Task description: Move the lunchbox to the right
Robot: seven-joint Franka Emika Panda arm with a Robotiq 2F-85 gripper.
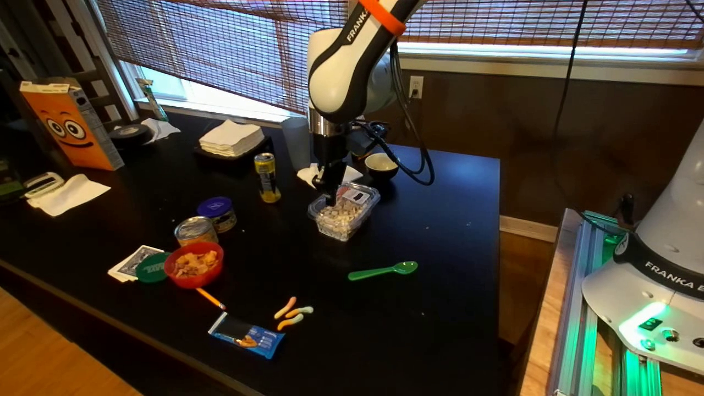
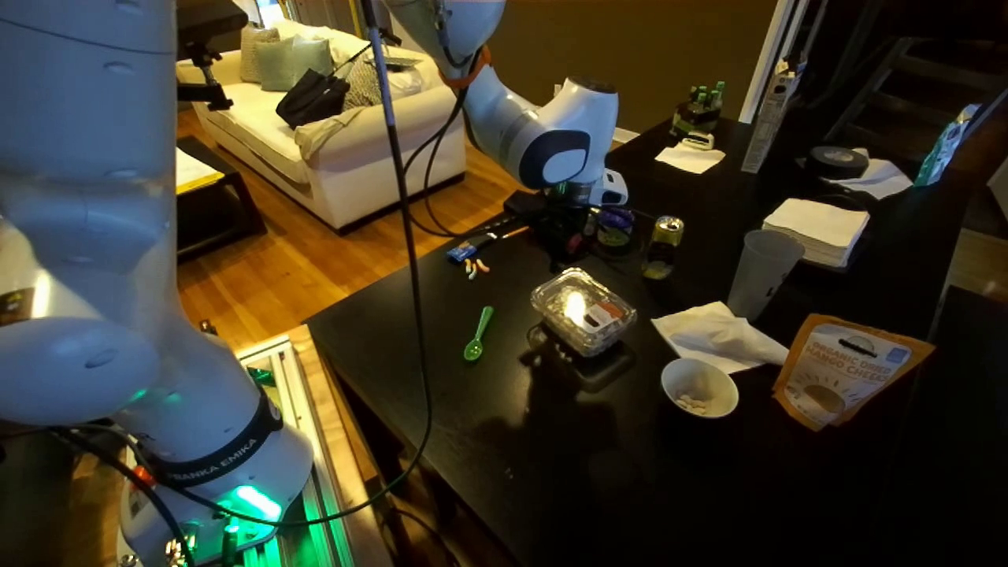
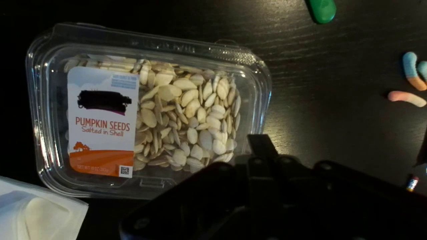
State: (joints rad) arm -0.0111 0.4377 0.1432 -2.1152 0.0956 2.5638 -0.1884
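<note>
Your fingers stand together, tips at one end of the lunchbox; you can't tell whether they touch it | lunchbox on the table, between the green spoon and the white napkin | small bowl just beside that napkin in both exterior views

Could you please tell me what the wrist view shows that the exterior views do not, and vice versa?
Wrist view only: legible words, "PUMPKIN SEEDS Salted in Shell", on the white-and-orange label.
Exterior views only: the yellow-and-black can, the tall greyish plastic cup and the stack of white napkins.
Shared: the clear rectangular plastic lunchbox, the green plastic spoon (handle end only in the wrist view) and the pastel worm-shaped candies.
</note>
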